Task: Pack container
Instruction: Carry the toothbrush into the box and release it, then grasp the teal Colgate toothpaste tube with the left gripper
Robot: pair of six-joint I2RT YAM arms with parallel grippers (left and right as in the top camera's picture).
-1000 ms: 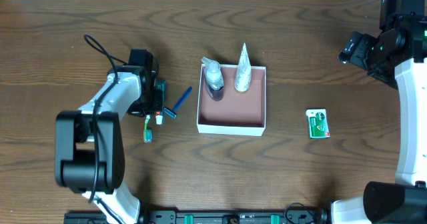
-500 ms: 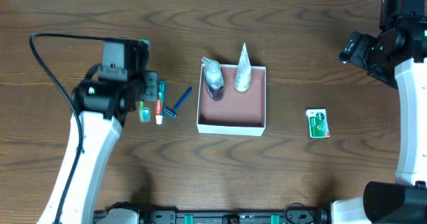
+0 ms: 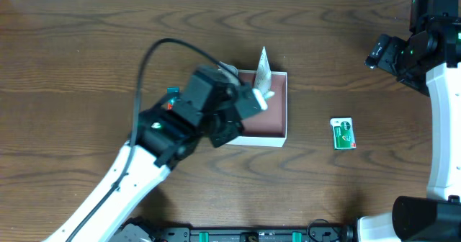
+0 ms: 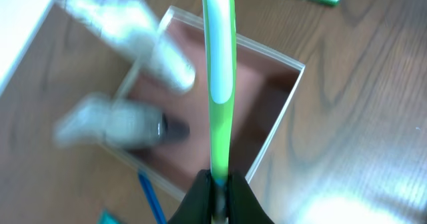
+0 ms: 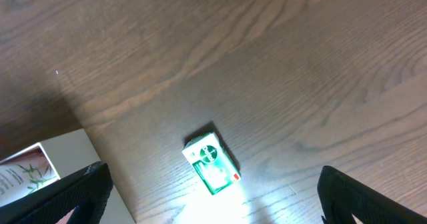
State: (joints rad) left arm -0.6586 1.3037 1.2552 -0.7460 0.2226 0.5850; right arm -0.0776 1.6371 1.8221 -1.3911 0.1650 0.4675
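Observation:
The container [image 3: 286,116] is a square white box with a reddish-brown inside at the table's middle. A white tube [image 3: 263,63] stands in its far part. My left gripper [image 3: 241,112] hovers over its left half, shut on a green and white toothbrush [image 4: 220,77]. In the left wrist view the jaws [image 4: 219,192] pinch the handle and the brush points across the container [image 4: 293,84], beside a blurred bottle [image 4: 127,127] and the tube [image 4: 153,51]. My right gripper [image 3: 378,55] is open and empty at the far right, high above a green packet [image 5: 212,161].
The green packet [image 3: 343,133] lies right of the container. A teal toothpaste tube [image 3: 171,92] shows left of the arm, and a blue razor [image 4: 152,197] lies beside the container's outer wall. My left arm hides the container's left side in the overhead view.
My left arm has swung from the left of the table to over the container, carrying the toothbrush off the table. The right arm has not moved.

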